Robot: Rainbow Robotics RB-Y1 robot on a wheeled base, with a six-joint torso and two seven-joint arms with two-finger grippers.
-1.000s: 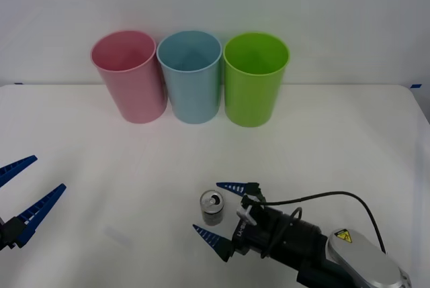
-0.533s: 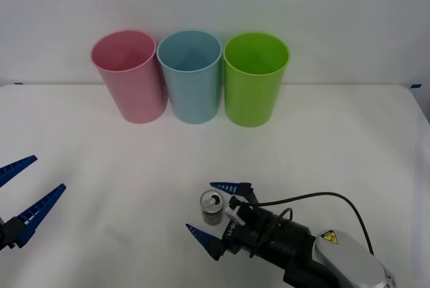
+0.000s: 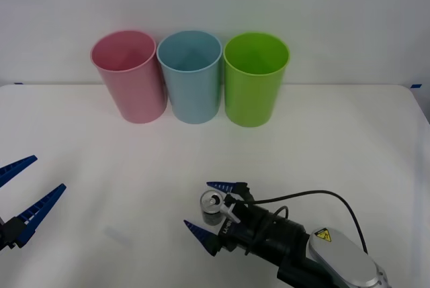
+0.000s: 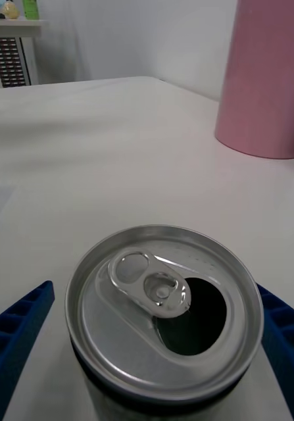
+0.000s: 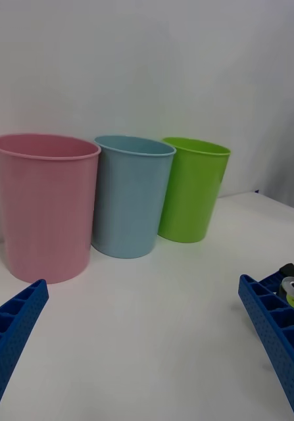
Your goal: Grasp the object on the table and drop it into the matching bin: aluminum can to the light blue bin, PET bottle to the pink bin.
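Right gripper (image 3: 208,208) straddling upright, opened aluminum can (image 3: 210,209)

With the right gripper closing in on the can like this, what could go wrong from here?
1. The right gripper is open with a finger on each side of the small can; an off-centre close might tip it over on the table.
2. The can's mouth is open, so any leftover liquid might spill when it is dropped.
3. The light blue bin stands tight between the pink bin and green bin, so a slightly off release might land in the wrong one.
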